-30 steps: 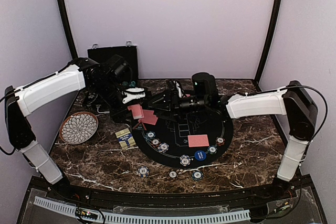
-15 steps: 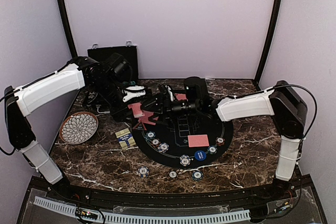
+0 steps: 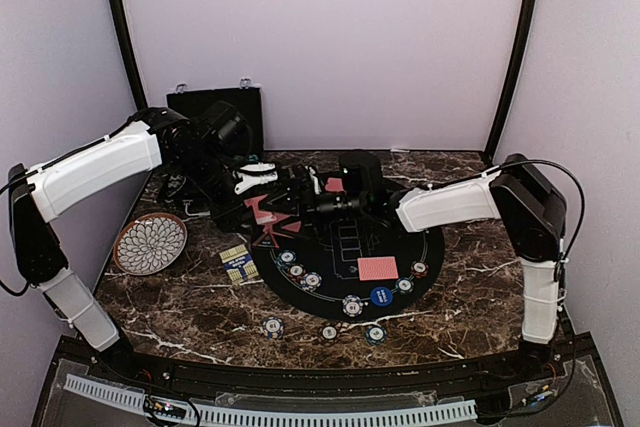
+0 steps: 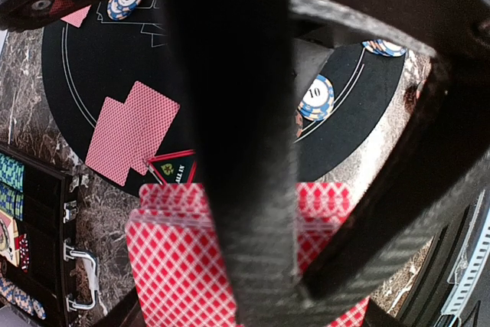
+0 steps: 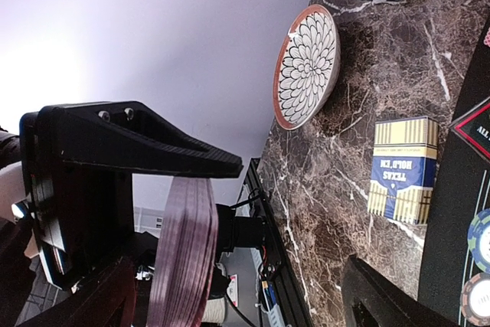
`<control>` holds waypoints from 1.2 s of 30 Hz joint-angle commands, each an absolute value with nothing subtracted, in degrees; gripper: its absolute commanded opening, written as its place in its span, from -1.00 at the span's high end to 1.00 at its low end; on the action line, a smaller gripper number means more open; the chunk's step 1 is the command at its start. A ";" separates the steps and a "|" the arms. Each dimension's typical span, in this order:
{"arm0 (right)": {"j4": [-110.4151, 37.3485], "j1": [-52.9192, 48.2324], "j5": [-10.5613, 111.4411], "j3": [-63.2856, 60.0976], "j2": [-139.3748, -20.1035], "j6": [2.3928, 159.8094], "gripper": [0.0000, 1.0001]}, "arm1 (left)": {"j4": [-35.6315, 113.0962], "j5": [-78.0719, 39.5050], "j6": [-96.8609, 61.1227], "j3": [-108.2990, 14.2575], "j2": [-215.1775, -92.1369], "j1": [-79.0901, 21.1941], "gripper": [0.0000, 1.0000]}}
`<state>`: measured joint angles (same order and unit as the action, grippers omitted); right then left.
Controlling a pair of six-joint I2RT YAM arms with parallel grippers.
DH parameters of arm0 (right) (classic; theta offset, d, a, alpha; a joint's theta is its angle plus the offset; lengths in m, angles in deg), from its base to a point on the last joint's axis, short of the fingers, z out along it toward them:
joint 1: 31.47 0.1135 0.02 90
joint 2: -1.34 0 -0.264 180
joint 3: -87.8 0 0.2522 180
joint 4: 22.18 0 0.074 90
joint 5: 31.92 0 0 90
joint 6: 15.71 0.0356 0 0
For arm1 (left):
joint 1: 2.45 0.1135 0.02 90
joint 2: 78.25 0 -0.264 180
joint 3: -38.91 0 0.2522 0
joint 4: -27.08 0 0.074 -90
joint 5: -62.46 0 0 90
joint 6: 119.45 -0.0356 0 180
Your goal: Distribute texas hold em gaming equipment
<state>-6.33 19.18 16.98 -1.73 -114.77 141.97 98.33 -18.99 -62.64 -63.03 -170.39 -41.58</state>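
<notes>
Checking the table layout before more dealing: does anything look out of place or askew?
Three poker chips lie off the black mat, on the marble tabletop near the front edge. The card box sits off the mat too, skewed. Nothing looks damaged.

Red-backed deck (image 4: 176,269) in left end effector (image 4: 306,254)
</notes>
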 commanded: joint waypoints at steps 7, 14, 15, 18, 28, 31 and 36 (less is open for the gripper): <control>3.22 20.00 16.83 -6.68 -119.84 148.19 -0.84 | 98.99 -17.70 -62.98 -64.93 -169.49 -41.69 0.95; 2.79 20.54 15.90 -10.45 -122.62 149.32 -0.83 | 99.02 -17.72 -63.11 -64.53 -169.30 -41.73 0.95; 2.49 20.67 15.82 -11.02 -122.93 149.35 -0.83 | 98.98 -17.71 -63.11 -64.47 -169.30 -41.67 0.95; 1.01 20.99 15.25 -12.94 -124.07 149.05 -0.82 | 98.96 -17.57 -63.11 -64.55 -169.38 -41.65 0.95; -4.86 20.34 15.44 -13.68 -125.33 147.35 -0.68 | 99.20 -17.78 -63.20 -64.70 -169.22 -41.65 0.95; -6.74 19.78 15.70 -12.75 -124.45 146.01 -0.63 | 99.28 -17.84 -63.24 -64.70 -169.09 -41.67 0.95; -7.78 18.60 16.07 -9.66 -122.17 144.75 -0.54 | 99.34 -17.92 -63.28 -64.76 -168.96 -41.69 0.95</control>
<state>-4.98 19.99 15.80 -12.61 -124.52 147.17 98.83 -18.64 -62.77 -63.03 -170.45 -41.58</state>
